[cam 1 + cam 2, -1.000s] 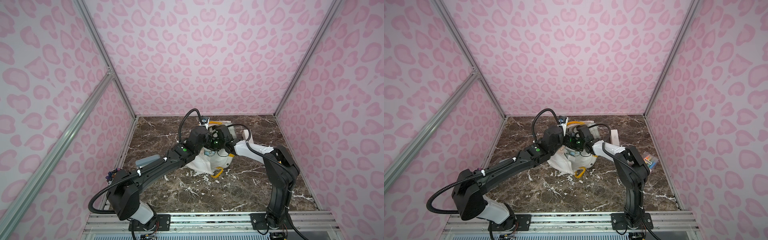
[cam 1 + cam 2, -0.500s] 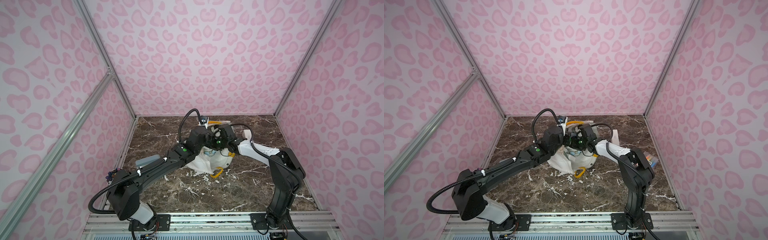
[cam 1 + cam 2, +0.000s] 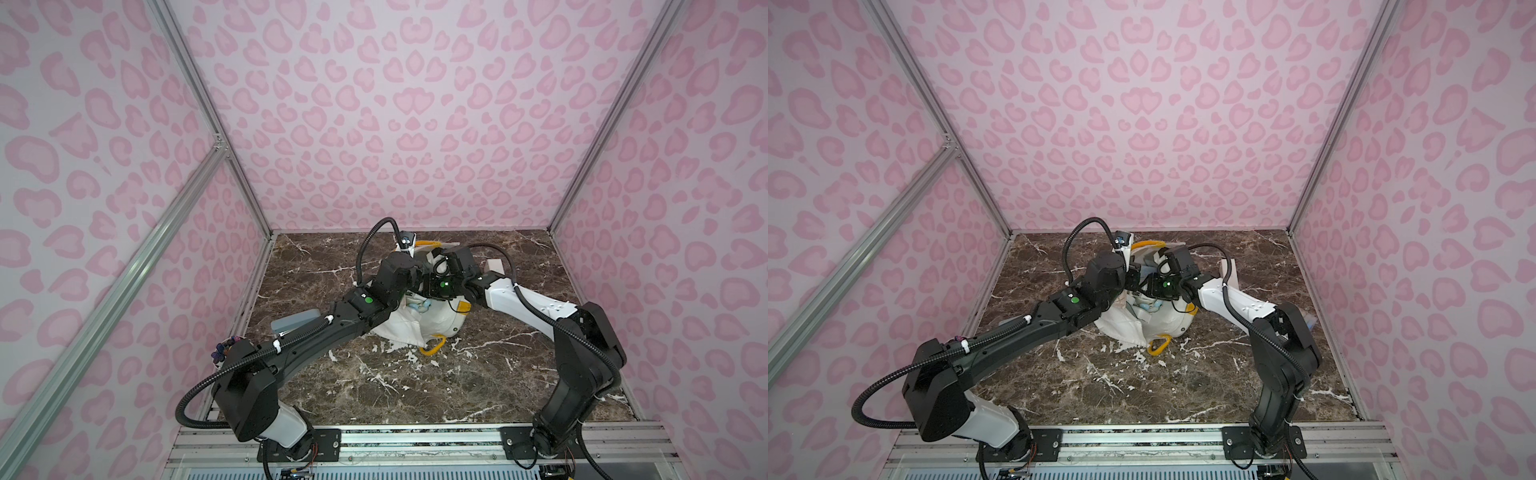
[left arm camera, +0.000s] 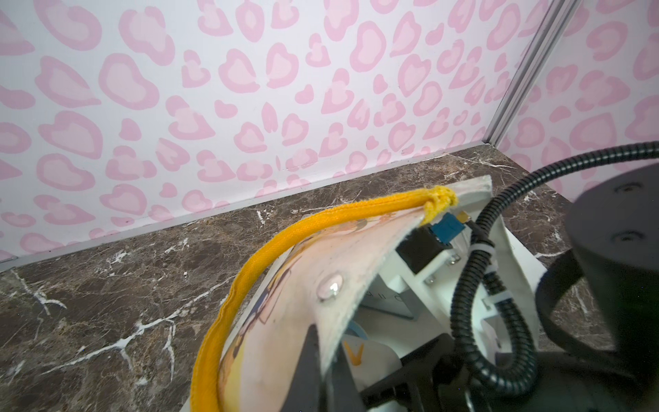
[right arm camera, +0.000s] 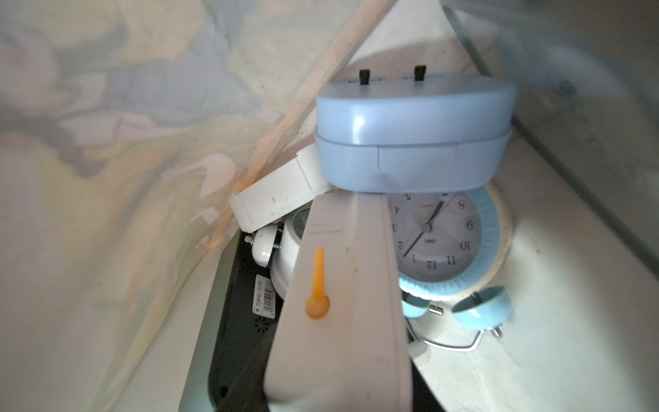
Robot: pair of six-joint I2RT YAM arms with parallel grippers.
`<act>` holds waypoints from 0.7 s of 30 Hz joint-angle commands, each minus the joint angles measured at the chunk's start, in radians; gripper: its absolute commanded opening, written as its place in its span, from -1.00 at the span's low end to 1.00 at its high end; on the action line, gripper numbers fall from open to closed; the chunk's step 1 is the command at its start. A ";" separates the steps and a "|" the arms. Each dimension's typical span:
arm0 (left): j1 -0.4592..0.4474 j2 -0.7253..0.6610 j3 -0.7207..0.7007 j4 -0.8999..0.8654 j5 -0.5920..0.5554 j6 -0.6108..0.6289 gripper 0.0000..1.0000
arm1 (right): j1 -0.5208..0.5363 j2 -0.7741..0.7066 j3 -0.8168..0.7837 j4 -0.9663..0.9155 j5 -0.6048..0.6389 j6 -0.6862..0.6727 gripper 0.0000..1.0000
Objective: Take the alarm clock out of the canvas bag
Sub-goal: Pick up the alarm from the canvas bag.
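Canvas bag (image 3: 415,328), white with yellow strap handles, slumped on brown marble table (image 3: 415,386). Left claw (image 4: 326,356): together, pinching bag rim. Right claw (image 5: 356,185): inside bag, clamped on pale blue rounded plastic alarm clock (image 5: 413,132).

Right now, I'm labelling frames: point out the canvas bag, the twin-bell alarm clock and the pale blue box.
canvas bag (image 4: 303,226), left wrist view, yellow strap handle.
twin-bell alarm clock (image 5: 426,226), right wrist view, dial centre.
pale blue box (image 5: 410,114), right wrist view, side face.

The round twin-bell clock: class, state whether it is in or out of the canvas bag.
In. The right wrist view shows the round clock resting inside the canvas bag, cloth walls around it, behind a pale blue clock.
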 commanded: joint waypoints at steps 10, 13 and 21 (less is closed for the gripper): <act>0.000 -0.013 -0.001 0.058 -0.047 0.012 -0.93 | -0.040 -0.098 -0.050 -0.056 -0.050 -0.148 -0.45; 0.000 -0.013 -0.001 0.055 -0.048 0.013 -0.93 | -0.046 -0.123 -0.066 -0.060 -0.050 -0.179 -0.45; 0.000 -0.012 0.001 0.054 -0.054 0.011 -0.93 | -0.063 -0.174 -0.105 -0.045 -0.041 -0.197 -0.45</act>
